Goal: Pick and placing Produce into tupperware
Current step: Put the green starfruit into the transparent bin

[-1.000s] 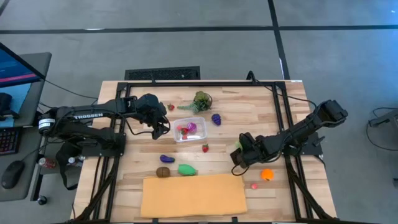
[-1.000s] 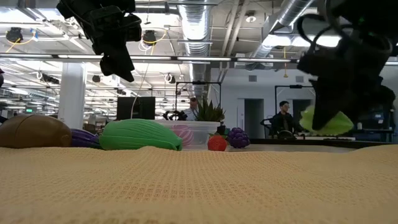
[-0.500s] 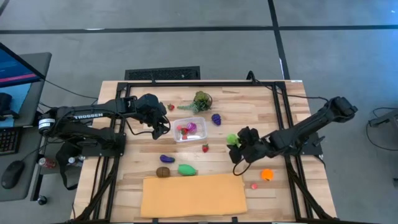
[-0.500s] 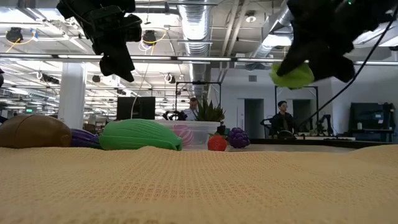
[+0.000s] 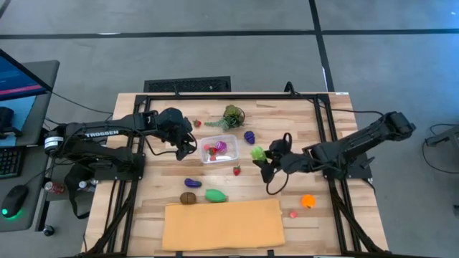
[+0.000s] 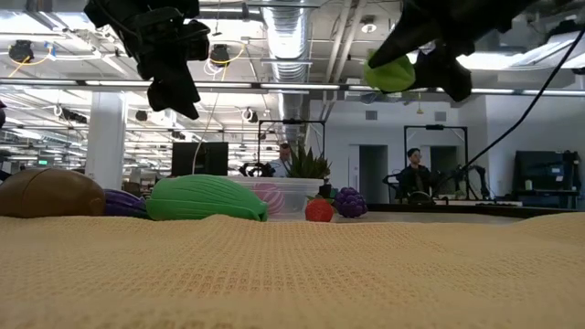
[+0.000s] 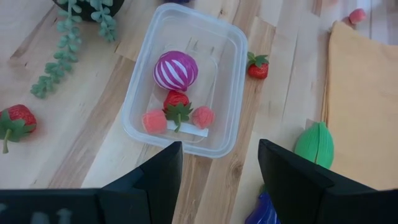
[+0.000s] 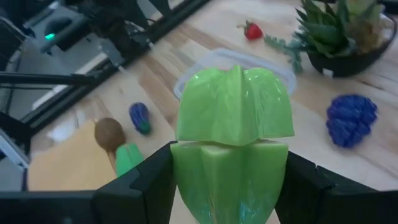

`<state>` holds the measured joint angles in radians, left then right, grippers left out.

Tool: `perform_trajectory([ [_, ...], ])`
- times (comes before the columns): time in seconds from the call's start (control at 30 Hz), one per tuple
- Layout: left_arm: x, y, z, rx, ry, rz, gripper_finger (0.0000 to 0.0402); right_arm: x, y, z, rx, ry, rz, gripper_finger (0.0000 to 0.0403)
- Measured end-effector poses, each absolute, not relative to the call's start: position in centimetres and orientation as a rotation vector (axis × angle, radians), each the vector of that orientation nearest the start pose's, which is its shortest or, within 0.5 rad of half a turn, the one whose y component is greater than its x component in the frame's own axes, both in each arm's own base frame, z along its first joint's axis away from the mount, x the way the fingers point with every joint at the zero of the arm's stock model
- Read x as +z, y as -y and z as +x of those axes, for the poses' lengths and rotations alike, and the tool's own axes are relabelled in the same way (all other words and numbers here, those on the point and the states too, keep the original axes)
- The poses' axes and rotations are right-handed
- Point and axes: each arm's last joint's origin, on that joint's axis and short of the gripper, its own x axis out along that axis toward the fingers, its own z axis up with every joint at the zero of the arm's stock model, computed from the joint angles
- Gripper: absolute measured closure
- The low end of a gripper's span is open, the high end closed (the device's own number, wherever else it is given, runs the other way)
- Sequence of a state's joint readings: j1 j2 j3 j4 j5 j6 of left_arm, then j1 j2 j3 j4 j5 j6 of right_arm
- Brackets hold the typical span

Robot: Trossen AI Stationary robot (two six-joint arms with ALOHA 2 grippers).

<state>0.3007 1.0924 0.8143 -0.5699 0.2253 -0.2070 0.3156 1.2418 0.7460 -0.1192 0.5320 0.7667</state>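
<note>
The tupperware (image 5: 219, 148), a clear tub, stands mid-table and holds a pink striped ball (image 7: 175, 70), a strawberry (image 7: 177, 103) and pink pieces. My left gripper (image 5: 185, 147) hovers open just left of the tub and above it, touching nothing. My right gripper (image 5: 264, 159) is right of the tub, high above the table, shut on a light-green ridged piece (image 5: 257, 153) of produce. More produce lies on the table: purple grapes (image 5: 249, 137), two strawberries (image 5: 237, 170) (image 5: 197, 123), a purple piece (image 5: 192, 183), a brown piece (image 5: 188, 198) and a green piece (image 5: 215, 194). My right gripper pinches the light-green piece by its two opposite sides (image 8: 186, 162) between its two fingers (image 8: 146, 186). The fingers come from the table's right, slanting down. The piece is lifted clear of the table (image 6: 388, 73) and sticks out past the fingertips.
A bushy leafy plant (image 5: 232, 115) stands beyond the tub. A big tan sheet (image 5: 222, 223) covers the near edge. An orange piece (image 5: 308, 201) and a pink piece (image 5: 293, 213) lie near the right. Black frame rails (image 5: 324, 129) run along the table's sides.
My right gripper has risen and gone toward the table's left and far side, toward the tupperware, carrying the light-green piece. It has tipped from pointing steeply down to a stronger slant. The piece is much higher above the table than before.
</note>
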Motion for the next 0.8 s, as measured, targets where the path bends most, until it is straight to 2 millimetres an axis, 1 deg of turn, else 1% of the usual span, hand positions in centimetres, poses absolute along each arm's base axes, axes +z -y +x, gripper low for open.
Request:
perform_trajectory([
  [0.17,25.8,-5.8,20.8,0.154,-0.794,-0.411,0.0201,24.0,-5.5,25.4,-0.383,-0.404,0.48,0.0201],
  [0.4,26.0,-5.8,21.0,0.152,-0.761,-0.405,0.0201,24.3,-3.4,26.0,-0.381,-0.392,0.479,0.019],
  [0.67,26.1,-5.9,21.1,0.156,-0.748,-0.414,0.0201,24.8,-1.5,26.6,-0.353,-0.354,0.446,0.0202],
  [0.8,26.1,-5.9,21.1,0.157,-0.748,-0.417,0.0201,24.3,-0.7,27.2,-0.342,-0.355,0.443,0.0192],
])
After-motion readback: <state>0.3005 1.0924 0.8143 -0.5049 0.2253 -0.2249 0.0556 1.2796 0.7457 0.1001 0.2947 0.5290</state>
